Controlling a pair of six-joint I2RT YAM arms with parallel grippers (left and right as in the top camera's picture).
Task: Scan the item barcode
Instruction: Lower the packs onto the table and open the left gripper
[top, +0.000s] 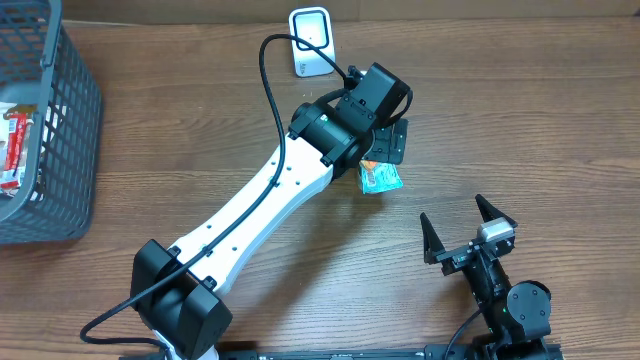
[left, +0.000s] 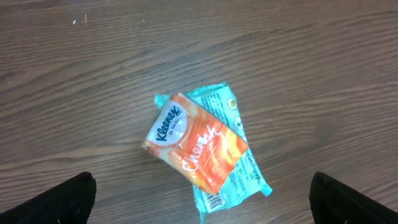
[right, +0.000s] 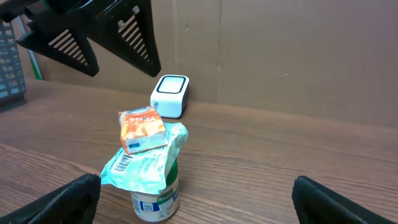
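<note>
A small stack of items stands mid-table. An orange Kleenex tissue pack (left: 196, 148) lies on a teal packet (left: 239, 180), which shows a barcode (left: 214, 200) at its lower edge. In the right wrist view both rest on a white Knorr jar (right: 155, 200), which is hidden in the other views. The white scanner (top: 311, 42) stands at the table's far edge. My left gripper (top: 388, 148) hovers open above the stack, touching nothing. My right gripper (top: 468, 228) is open and empty, nearer the front, pointing at the stack.
A grey plastic basket (top: 50, 130) holding packaged goods sits at the far left. A black cable (top: 270, 90) runs along the left arm. Behind the scanner (right: 169, 95) is a brown board wall (right: 280, 50).
</note>
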